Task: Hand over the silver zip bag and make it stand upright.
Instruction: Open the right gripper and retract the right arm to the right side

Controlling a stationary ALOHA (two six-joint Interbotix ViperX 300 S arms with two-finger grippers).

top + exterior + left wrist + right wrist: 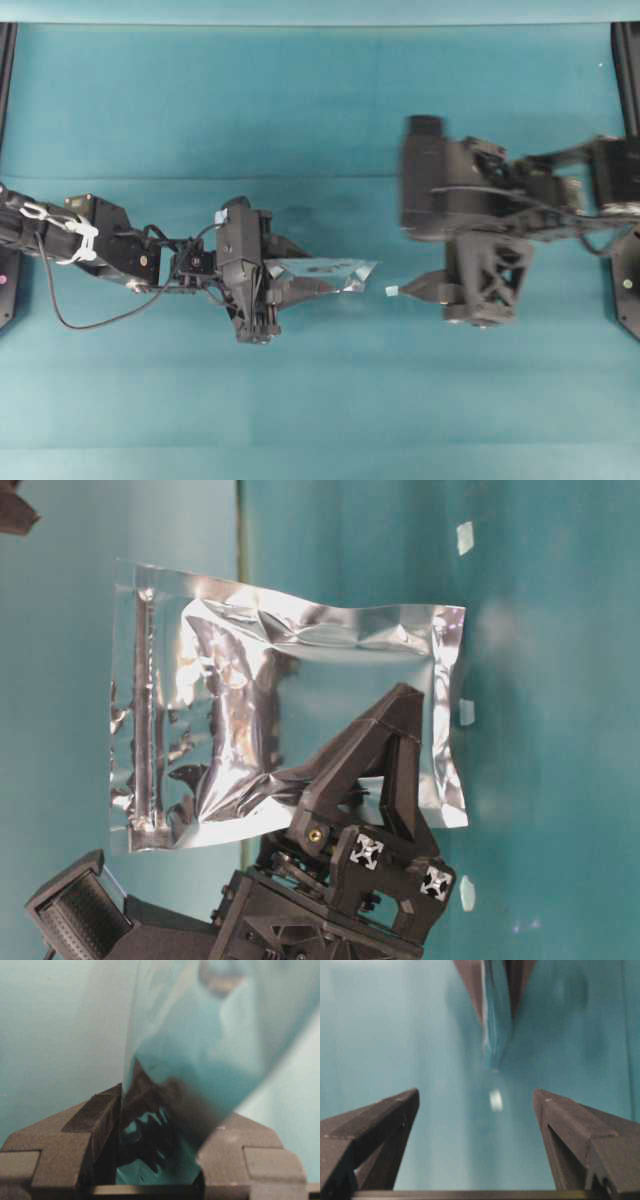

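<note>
A: Where is the silver zip bag point(325, 275) found, and by which hand?

B: It stands upright on the teal counter point(320, 110), at the middle, by the left hand point(300, 285), whose jaws are partly open, with the pouch between them. In the table-level view the bag point(300, 710) is seen spread flat and broadside, with the zip strip along one short edge, away from the jaws.

A: And the right hand point(415, 290)?

B: It is released, jaws wide, and nothing is held in it. It is placed just beyond the bag's free edge, apart from it; in the right wrist view the bag point(495, 1025) is seen edge-on ahead, between the open fingers point(380, 1125) but not yet inside them.

A: How is the pouch expected to handle?

B: It is judged to be very light, thin and crinkly, with slick foil that could slide from a loose pinch. Little stiffness is expected, so sagging or folding is likely if it is taken by a corner.

A: Where should it be taken?

B: The free edge facing the right hand is probably best gripped near its middle, well inside the seam, so that the bag can later be left standing on its base
</note>
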